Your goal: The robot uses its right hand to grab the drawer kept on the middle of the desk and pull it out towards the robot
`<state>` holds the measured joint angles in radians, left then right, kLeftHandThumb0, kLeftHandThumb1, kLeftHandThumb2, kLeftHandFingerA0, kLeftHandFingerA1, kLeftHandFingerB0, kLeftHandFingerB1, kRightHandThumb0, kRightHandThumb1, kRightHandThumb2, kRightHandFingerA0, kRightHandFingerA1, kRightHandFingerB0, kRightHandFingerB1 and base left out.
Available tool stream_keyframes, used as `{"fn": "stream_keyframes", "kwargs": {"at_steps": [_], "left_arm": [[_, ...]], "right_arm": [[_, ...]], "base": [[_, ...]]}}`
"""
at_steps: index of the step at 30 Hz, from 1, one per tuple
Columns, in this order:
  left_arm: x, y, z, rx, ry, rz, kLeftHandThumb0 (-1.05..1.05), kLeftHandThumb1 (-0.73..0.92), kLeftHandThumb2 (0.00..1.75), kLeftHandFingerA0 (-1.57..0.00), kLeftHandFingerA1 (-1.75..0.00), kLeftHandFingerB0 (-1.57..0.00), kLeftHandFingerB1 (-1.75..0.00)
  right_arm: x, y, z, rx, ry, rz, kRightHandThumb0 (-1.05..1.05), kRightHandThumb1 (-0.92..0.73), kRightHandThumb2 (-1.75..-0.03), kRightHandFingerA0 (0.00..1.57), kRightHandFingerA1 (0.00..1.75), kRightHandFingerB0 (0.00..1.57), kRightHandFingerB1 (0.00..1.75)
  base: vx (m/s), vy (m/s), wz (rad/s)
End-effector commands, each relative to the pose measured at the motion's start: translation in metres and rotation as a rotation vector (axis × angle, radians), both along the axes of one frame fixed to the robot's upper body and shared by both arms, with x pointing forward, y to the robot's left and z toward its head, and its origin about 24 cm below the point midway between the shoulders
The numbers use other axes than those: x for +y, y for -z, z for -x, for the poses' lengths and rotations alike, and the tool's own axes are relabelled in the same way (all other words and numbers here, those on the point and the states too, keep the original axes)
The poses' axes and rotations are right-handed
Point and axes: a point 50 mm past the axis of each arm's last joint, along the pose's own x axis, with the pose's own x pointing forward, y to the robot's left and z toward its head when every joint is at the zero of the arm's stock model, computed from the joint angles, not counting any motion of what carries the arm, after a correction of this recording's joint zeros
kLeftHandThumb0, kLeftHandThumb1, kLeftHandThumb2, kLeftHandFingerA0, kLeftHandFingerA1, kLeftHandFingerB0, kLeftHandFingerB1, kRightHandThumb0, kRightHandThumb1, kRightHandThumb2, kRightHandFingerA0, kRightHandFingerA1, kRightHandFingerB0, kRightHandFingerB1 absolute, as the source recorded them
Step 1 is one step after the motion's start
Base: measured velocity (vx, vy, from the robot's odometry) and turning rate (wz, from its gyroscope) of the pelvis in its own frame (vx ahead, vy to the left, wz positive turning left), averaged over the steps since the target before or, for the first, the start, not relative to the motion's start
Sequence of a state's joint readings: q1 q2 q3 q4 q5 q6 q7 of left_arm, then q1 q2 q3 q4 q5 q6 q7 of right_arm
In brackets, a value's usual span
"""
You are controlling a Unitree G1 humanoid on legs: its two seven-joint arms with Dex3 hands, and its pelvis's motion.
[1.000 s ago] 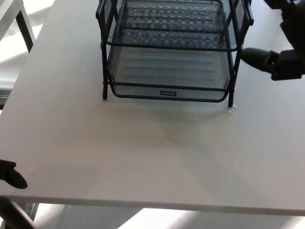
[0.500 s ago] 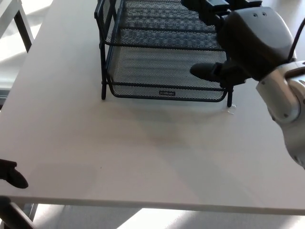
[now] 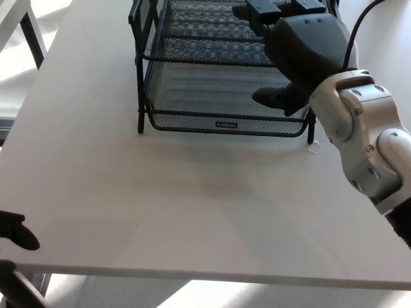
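Observation:
A black wire-mesh drawer rack (image 3: 140, 77) stands at the far middle of the white desk (image 3: 192, 205). Its lowest drawer (image 3: 212, 96) sits pushed into the frame, a small label on its front rim (image 3: 226, 125). My right hand (image 3: 302, 45) hovers over the right part of the rack, open. The fingers (image 3: 257, 9) reach across the upper tray and the thumb (image 3: 270, 97) hangs above the lowest drawer's right side. I see nothing held. The white forearm (image 3: 363, 135) comes in from the right. Only a small black part of my left hand (image 3: 16, 232) shows at the desk's near left edge.
A second white table with a dark leg (image 3: 31, 32) stands at the top left, beyond the desk's left edge. The desk's near edge runs along the bottom of the view, with floor below it.
My right hand has swung left from beside the rack's right post to above its trays, and the white forearm has come into view. The rack and left hand have stayed put.

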<state>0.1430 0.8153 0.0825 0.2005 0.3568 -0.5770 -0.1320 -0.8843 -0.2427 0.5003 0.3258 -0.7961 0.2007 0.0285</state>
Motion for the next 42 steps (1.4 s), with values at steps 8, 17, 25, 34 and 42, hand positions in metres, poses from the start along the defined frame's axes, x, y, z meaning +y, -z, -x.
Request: {"fn": "stream_keyframes", "kwargs": {"at_steps": [8, 17, 25, 34, 42], "left_arm": [[-0.002, -0.003, -0.003, -0.005, 0.033, -0.031, -0.27, 0.56, 0.57, -0.79, -0.91, -0.82, -0.62], [-0.002, -0.006, -0.006, 0.007, 0.018, -0.047, -0.29, 0.58, 0.57, -0.77, -0.82, -0.82, -0.58], [-0.002, -0.008, -0.007, 0.007, 0.033, -0.04, -0.27, 0.57, 0.56, -0.78, -0.87, -0.83, -0.6], [-0.003, -0.009, -0.007, 0.005, 0.04, -0.05, -0.29, 0.58, 0.57, -0.77, -0.9, -0.82, -0.63], [-0.002, -0.012, -0.009, 0.011, 0.026, -0.059, -0.29, 0.58, 0.57, -0.76, -0.85, -0.82, -0.61]], "right_arm": [[-0.007, 0.011, -0.028, -0.176, 0.151, 0.135, -0.29, -0.27, -0.87, 0.13, 0.56, 0.1, 0.53], [-0.019, 0.013, -0.036, -0.29, 0.145, 0.174, -0.44, -0.48, -0.54, 0.41, 0.63, 0.29, 0.42], [-0.028, 0.022, -0.038, -0.369, 0.09, 0.353, -0.32, -0.57, -0.57, 0.71, 0.83, 0.37, 0.44], [-0.03, 0.018, -0.04, -0.336, 0.026, 0.384, -0.41, -0.6, -0.6, 0.78, 1.32, 0.4, 0.49], [-0.029, 0.022, -0.039, -0.404, 0.004, 0.383, -0.4, -0.53, -0.56, 0.85, 1.48, 0.97, 0.64]], "base": [[0.0, 0.0, 0.0], [0.0, 0.0, 0.0], [0.0, 0.0, 0.0], [0.0, 0.0, 0.0], [0.0, 0.0, 0.0]]}}
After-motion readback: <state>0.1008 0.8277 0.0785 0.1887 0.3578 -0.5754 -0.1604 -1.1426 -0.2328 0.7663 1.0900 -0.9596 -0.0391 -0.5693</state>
